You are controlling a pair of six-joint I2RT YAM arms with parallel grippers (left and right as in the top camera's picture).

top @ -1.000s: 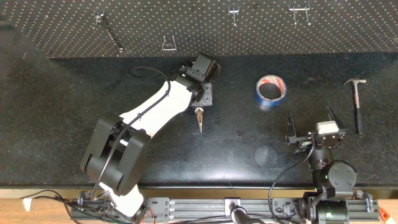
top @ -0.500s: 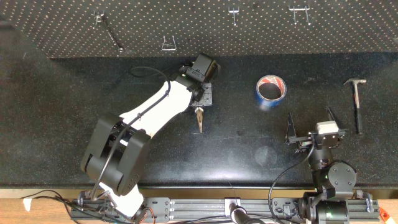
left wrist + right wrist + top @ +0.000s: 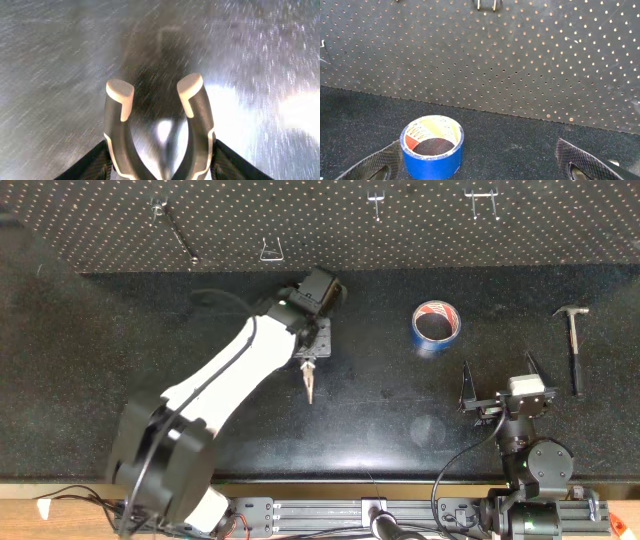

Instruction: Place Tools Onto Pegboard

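Note:
My left gripper (image 3: 311,340) is shut on a pair of pliers (image 3: 308,378), whose pointed nose sticks out toward the table's front. It is lifted over the black table just in front of the pegboard (image 3: 420,230). In the left wrist view the pliers' dark, cream-tipped handles (image 3: 193,115) stand between the fingers of my left gripper (image 3: 160,167). A blue tape roll (image 3: 436,326) and a hammer (image 3: 573,345) lie on the right half of the table. My right gripper (image 3: 498,380) rests open near the front right, facing the tape roll (image 3: 432,146).
A wrench (image 3: 180,232) hangs on the pegboard at the left. Bare hooks (image 3: 271,250) (image 3: 376,200) (image 3: 482,200) stick out of the pegboard farther right. The black table (image 3: 120,360) has free room at the left and in the middle.
My left arm has swung a little to the left with the pliers in its gripper. The right arm, tape and hammer have not moved.

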